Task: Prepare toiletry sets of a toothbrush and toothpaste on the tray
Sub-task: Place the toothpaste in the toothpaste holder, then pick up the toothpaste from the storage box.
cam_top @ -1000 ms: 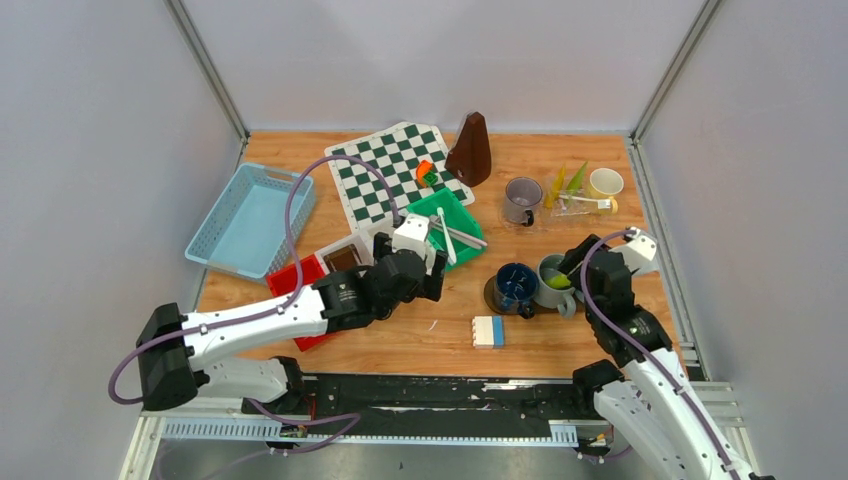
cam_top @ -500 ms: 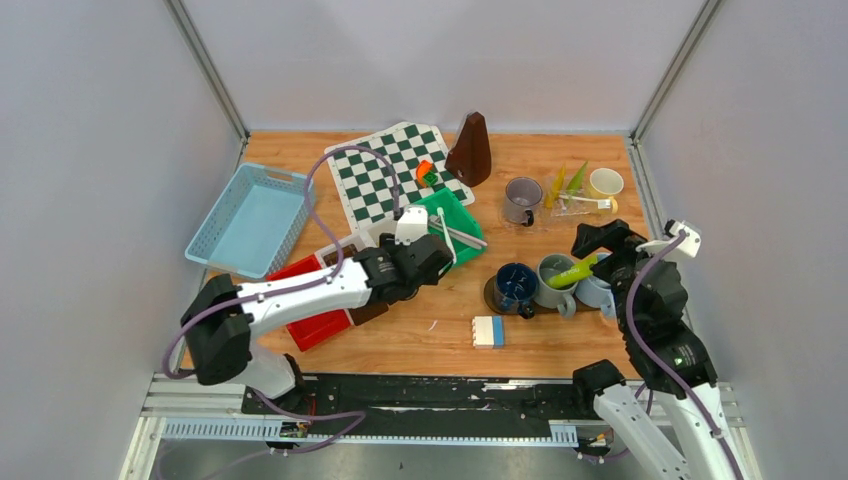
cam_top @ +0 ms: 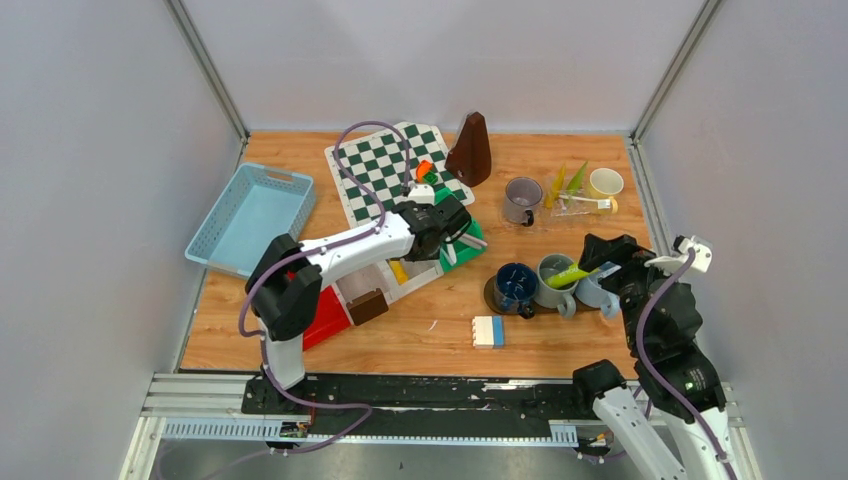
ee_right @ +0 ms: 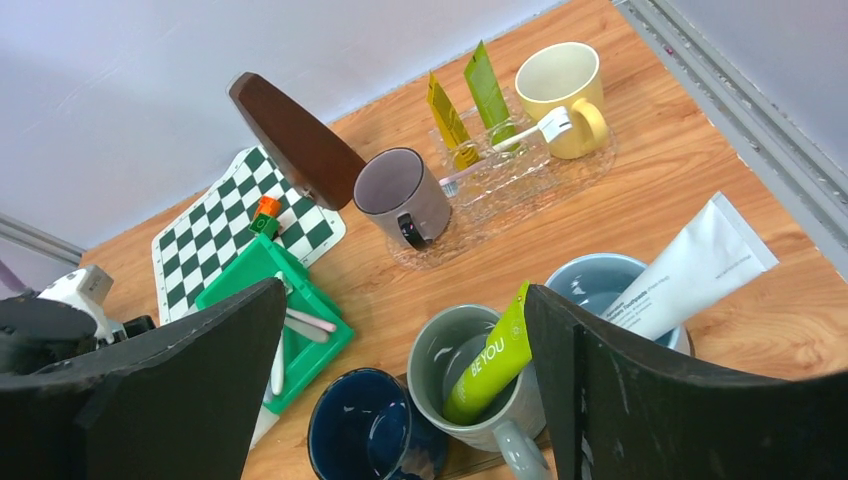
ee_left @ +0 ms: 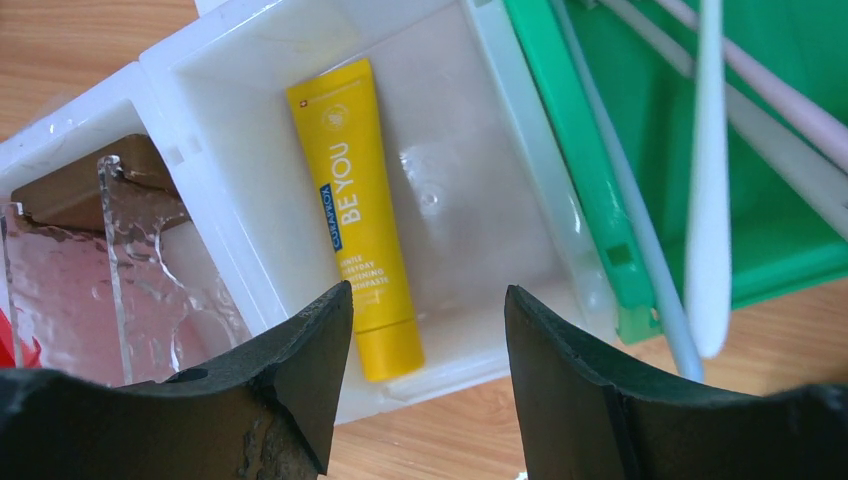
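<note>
My left gripper (cam_top: 447, 226) is open and empty above a white bin (ee_left: 250, 60) holding a yellow tube (ee_left: 355, 215). Slim toothbrushes (ee_left: 708, 180) lie in the green bin (ee_left: 790, 240) beside it. My right gripper (ee_right: 405, 300) is open and empty, above and behind the mugs. The grey-green mug (ee_right: 470, 390) holds a green tube (ee_right: 495, 355). The light blue mug (ee_right: 590, 285) holds a white tube (ee_right: 700, 265). The dark blue mug (ee_right: 365, 430) is empty. On the glass tray (ee_right: 590, 165) stand a grey mug (ee_right: 400, 195), a pale yellow mug (ee_right: 555, 85), two tubes and a toothbrush (ee_right: 510, 140).
A light blue basket (cam_top: 250, 218) stands at the left. A chessboard (cam_top: 385, 165) and a brown metronome (cam_top: 470, 150) are at the back. A red bin (cam_top: 320, 315) and a brown block (cam_top: 367, 305) lie near the left arm. A white-and-blue block (cam_top: 488, 331) lies at the front.
My left gripper has swung away and down, over the white and green bins. My right gripper has pulled back right from the grey-green mug, leaving the green tube in it.
</note>
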`<state>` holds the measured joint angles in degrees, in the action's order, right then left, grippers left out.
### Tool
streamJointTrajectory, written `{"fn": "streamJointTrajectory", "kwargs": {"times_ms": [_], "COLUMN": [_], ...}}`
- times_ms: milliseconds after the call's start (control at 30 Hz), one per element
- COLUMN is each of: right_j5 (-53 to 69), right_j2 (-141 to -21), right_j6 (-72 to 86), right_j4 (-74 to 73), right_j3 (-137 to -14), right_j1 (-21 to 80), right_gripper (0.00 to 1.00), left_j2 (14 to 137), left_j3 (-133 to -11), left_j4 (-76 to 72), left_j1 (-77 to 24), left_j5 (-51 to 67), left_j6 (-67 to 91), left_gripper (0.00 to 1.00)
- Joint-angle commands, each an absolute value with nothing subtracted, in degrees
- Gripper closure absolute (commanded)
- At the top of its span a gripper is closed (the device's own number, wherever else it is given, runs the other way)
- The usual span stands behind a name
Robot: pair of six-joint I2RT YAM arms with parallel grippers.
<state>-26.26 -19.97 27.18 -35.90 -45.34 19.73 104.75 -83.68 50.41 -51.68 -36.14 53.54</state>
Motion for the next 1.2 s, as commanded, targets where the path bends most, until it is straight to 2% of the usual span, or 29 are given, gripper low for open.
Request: {"fn": "streamJointTrajectory", "kwargs": {"times_ms": [0, 500, 667, 1000, 1167], "right_j5": [-28.2, -29.7, -30.1, -29.6, -27.0], "right_j2": [-18.1, -13.7, -13.1, -13.9, -16.2], "right_j6": [24.3, 22.2, 22.0, 21.4, 21.6], "right_j4": [-35.2, -34.6, -34.2, -33.4, -33.4], "right_j3": [-44.3, -41.8, -41.3, -41.6, -42.6], "right_j1": [19.6, 19.6, 19.6, 19.6, 19.6], "right_gripper": [0.09, 0.07, 0.07, 0.07, 0.07], "left_j2": [108.2, 115.9, 117.2, 111.8, 106.1], "left_j3": [-88.3, -87.6, -87.1, -85.3, -82.3], "left_j4": [57.2, 58.1, 56.5, 55.4, 53.6], "left_j1": [-50.2, -45.8, -45.0, -44.9, -44.9], "left_j5": [-34.8, -28.9, -26.5, -25.2, -25.5], "left_j6": [55.2, 58.0, 58.3, 60.1, 61.0], "left_gripper": [0.35, 0.37, 0.40, 0.67, 0.74]}}
